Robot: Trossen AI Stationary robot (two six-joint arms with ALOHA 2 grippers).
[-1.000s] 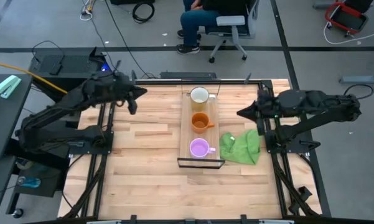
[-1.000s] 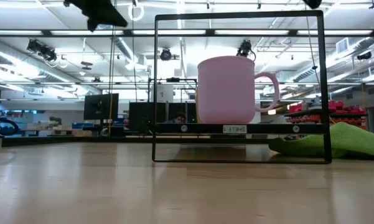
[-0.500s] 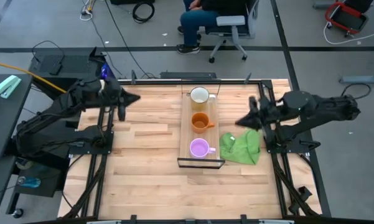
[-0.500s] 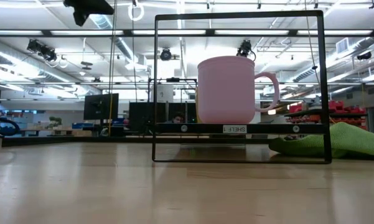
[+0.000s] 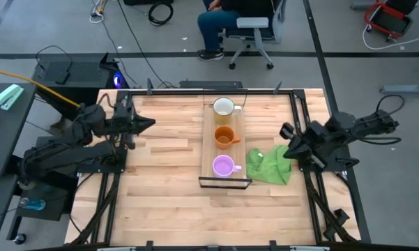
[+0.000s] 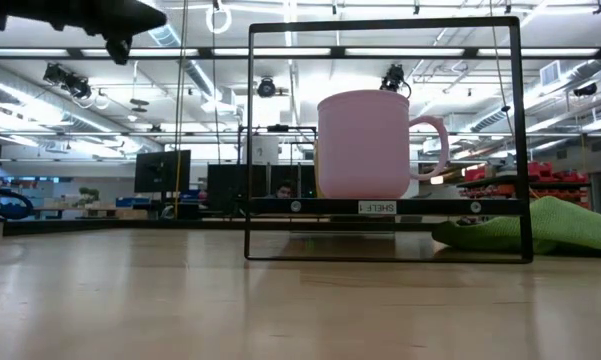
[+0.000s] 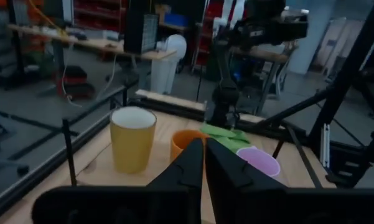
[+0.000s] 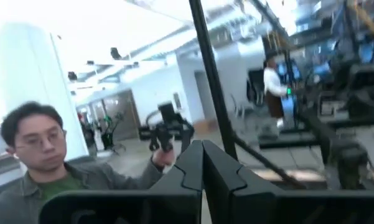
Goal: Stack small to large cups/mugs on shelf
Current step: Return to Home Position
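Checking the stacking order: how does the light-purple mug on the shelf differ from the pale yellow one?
Colour: the small light-purple handled mug is purple inside too; the pale yellow-cream handled mug is white inside. Place: the purple one stands at the black-framed end of the long light-wood shelf, the yellow one at the opposite end. Both stand upright, the orange mug between them.
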